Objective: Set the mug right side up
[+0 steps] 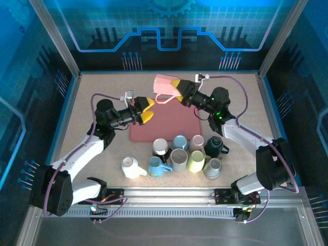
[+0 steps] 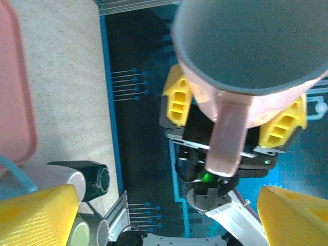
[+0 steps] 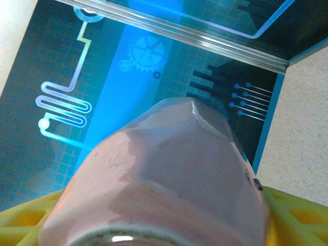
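Pink mug (image 1: 164, 87) is hanging in the air near the red mat's (image 1: 169, 128) far edge, the right gripper (image 1: 178, 91) clenching it and the left gripper (image 1: 147, 111) gaping nearby. From the left wrist, the mug's (image 2: 246, 46) mouth is facing the camera. From the right wrist, its body (image 3: 169, 174) is sitting between yellow fingers (image 3: 300, 215).

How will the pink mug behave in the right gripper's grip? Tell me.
The pink mug looks rigid, probably ceramic, so it should not deform but could chip if dropped. Held aloft by the right gripper, its smooth wall may slip. Its handle sticks out to one side, so it may twist.
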{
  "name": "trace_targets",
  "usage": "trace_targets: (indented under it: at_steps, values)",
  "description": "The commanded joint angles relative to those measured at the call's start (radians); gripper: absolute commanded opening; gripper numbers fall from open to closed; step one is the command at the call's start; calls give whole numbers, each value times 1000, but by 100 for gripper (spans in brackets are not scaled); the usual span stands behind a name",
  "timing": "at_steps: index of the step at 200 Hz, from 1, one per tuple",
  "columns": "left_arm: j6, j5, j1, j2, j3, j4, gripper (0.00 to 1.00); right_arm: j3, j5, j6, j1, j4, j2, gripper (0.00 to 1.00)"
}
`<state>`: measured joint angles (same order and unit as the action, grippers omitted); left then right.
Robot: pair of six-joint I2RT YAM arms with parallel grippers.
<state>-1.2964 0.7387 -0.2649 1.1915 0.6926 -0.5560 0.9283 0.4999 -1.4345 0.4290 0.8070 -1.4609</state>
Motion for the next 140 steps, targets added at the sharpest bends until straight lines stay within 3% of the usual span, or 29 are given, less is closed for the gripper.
trace_targets:
  at_steps: [1, 45, 70, 95, 126, 140]
  values:
    - [-25, 36, -8, -6, 53, -104, 91, 12, 9, -32, 8, 167, 8, 38]
    - [-15, 32, -17, 33, 89, -116, 85, 22, 12, -34, 47, 169, -3, 38]
    - [-12, 36, -32, 47, 103, -144, 73, 23, 10, -39, 70, 174, -11, 37]
    - [11, 39, -52, 45, 116, -138, 55, 12, 0, -62, 85, 211, -24, 34]
    - [41, 41, -53, 22, 120, -128, 23, -4, 0, -66, 93, 224, -26, 33]
    - [84, 35, -48, -6, 130, -76, 6, -8, 9, -57, 88, 212, -20, 41]
